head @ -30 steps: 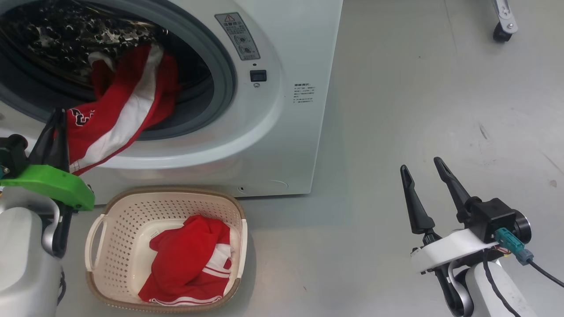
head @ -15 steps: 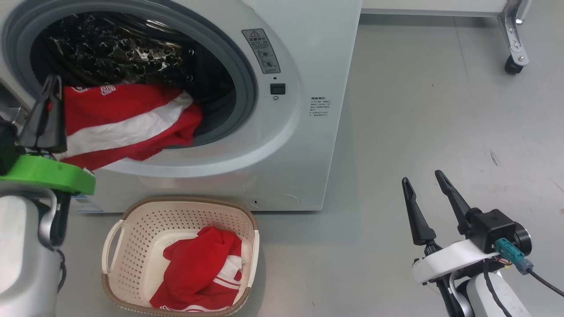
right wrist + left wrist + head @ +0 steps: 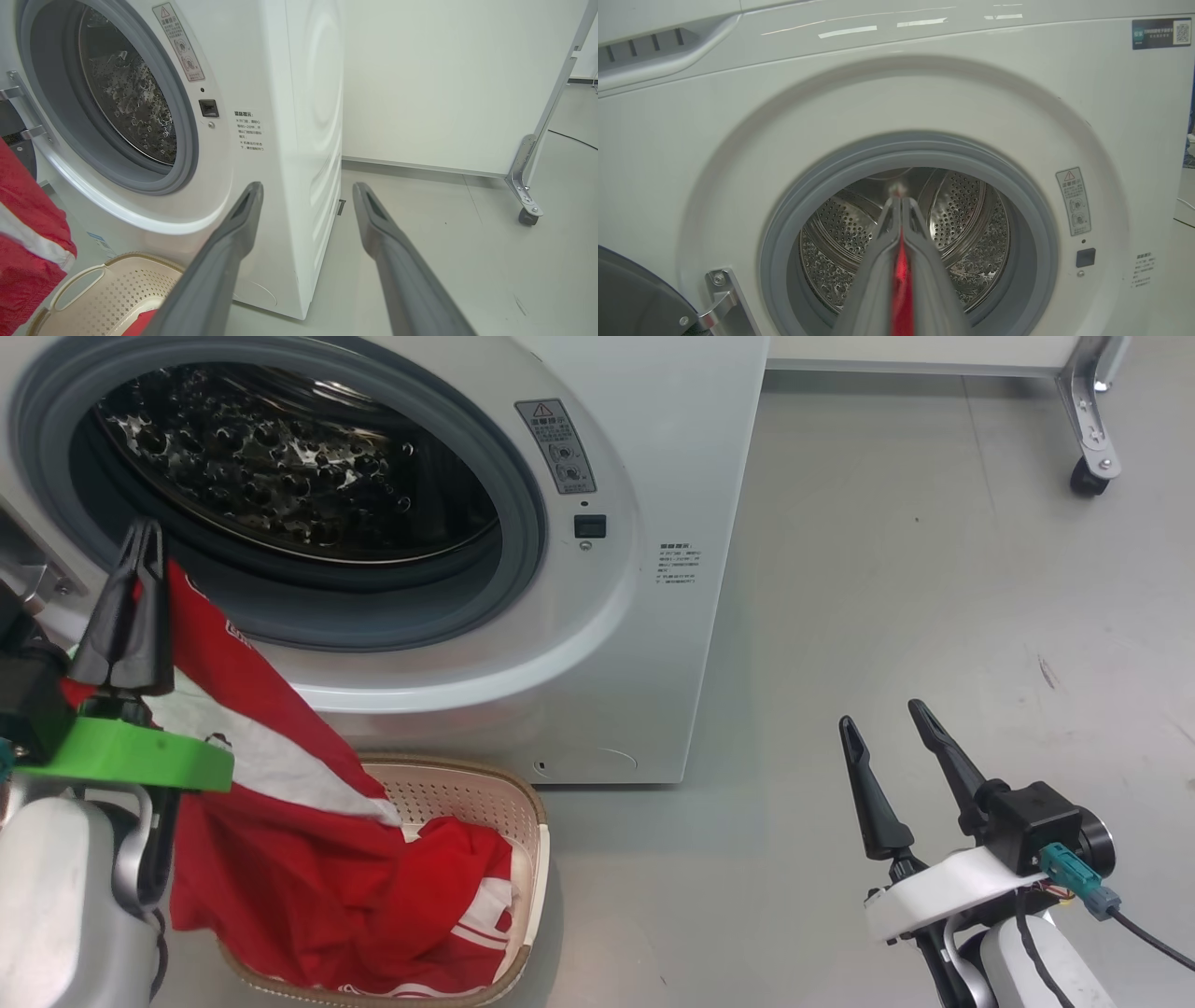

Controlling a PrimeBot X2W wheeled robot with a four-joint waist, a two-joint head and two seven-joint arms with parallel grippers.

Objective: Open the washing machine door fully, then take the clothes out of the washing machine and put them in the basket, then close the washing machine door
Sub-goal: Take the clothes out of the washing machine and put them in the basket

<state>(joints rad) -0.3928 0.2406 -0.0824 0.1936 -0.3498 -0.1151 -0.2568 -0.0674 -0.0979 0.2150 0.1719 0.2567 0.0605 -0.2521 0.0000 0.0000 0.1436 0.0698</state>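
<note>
The white washing machine [image 3: 653,616] stands with its drum [image 3: 280,457] bare, and the left wrist view looks straight into that drum [image 3: 962,219]. A dark edge of the washing machine door [image 3: 630,298] is swung out at the left beside its hinge. My left gripper [image 3: 145,537] is shut on a piece of the clothes [image 3: 271,803], red with a white stripe, which hangs from the fingers over the basket [image 3: 527,807]. Red cloth [image 3: 901,275] shows between the fingers. A second red garment [image 3: 467,887] lies in the basket. My right gripper [image 3: 880,716] is open, low at the right above the floor.
A metal frame leg with a caster [image 3: 1088,476] stands at the far right, by a white panel [image 3: 444,79]. Grey floor [image 3: 887,569] stretches to the right of the machine. The basket [image 3: 107,289] sits on the floor right against the machine's front.
My left gripper pulled the red garment out of the drum and down; it now hangs over the basket. The head camera shifted early on. My right gripper stayed open and almost still.
</note>
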